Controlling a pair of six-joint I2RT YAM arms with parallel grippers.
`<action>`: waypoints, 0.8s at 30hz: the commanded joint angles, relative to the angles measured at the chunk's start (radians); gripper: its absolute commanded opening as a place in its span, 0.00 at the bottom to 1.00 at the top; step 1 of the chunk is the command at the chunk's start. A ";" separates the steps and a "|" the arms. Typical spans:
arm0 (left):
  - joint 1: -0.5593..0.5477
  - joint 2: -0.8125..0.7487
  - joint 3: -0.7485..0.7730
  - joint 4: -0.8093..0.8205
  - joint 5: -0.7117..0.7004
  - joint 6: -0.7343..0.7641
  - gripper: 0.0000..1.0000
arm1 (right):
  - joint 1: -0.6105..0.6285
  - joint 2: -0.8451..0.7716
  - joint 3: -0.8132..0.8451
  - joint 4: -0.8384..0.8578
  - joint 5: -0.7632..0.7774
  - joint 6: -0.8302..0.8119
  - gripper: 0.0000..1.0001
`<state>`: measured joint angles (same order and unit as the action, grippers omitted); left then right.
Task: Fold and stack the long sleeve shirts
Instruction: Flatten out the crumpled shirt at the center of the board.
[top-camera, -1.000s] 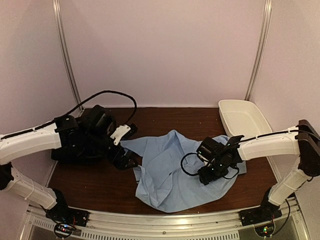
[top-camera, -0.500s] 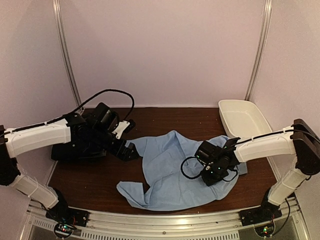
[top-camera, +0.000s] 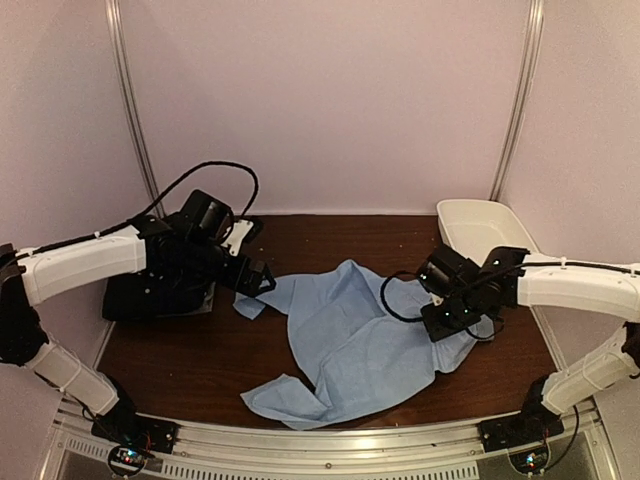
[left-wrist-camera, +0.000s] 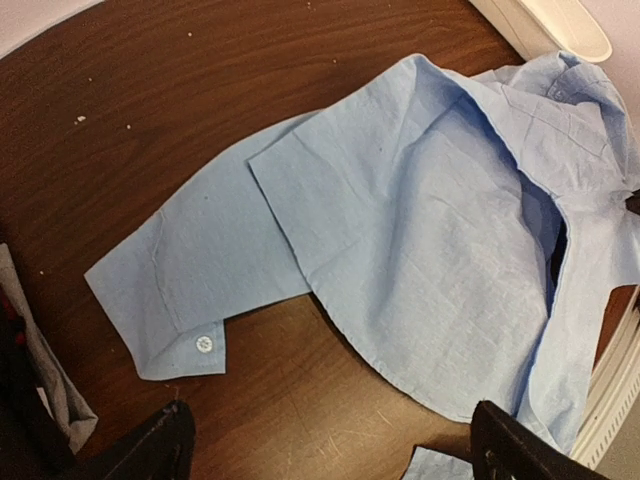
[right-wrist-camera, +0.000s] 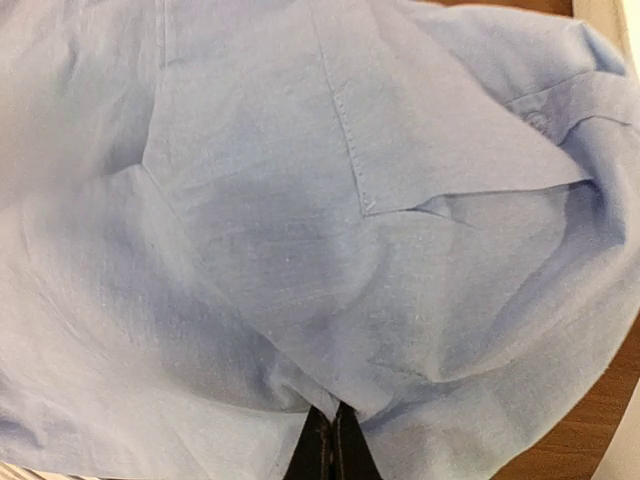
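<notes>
The light blue shirt (top-camera: 350, 340) is matt woven cloth, creased; its cuff button (left-wrist-camera: 204, 343) is glossy plastic. The table (top-camera: 200, 360) is dark, scratched wood with a slight sheen. The tub (top-camera: 480, 235) is smooth white plastic.

A dark brown wooden counter (top-camera: 200, 370) fills the floor of a small booth, closed in by pale, lilac-tinted panels: a back wall (top-camera: 330, 100) along the counter's far edge, a left wall (top-camera: 50, 120) and a right wall (top-camera: 590, 120) at its sides. Two slim metal posts (top-camera: 133, 110) (top-camera: 517, 100) rise from the counter's far corners, leaning outward toward the top. A ribbed aluminium rail (top-camera: 330, 440) runs along the counter's near edge. The light is soft and even, with a pinkish cast. Seen close from the left wrist, the wood grain (left-wrist-camera: 200, 90) carries pale specks (left-wrist-camera: 80, 119) and fine scratches (left-wrist-camera: 330, 420).
</notes>
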<state>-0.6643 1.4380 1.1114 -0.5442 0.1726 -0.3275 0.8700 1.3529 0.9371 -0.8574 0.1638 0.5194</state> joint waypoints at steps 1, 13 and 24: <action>0.008 0.010 0.062 0.098 -0.058 0.075 0.98 | -0.040 -0.109 0.062 -0.103 0.092 -0.031 0.00; 0.009 0.193 0.077 0.207 0.055 0.151 0.96 | -0.265 -0.241 0.167 -0.176 0.157 -0.100 0.00; 0.009 0.327 0.101 0.365 0.120 0.252 0.95 | -0.443 -0.231 0.228 -0.155 0.139 -0.183 0.00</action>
<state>-0.6598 1.7439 1.1839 -0.2867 0.2398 -0.1619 0.4465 1.1053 1.1408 -1.0218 0.2970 0.3779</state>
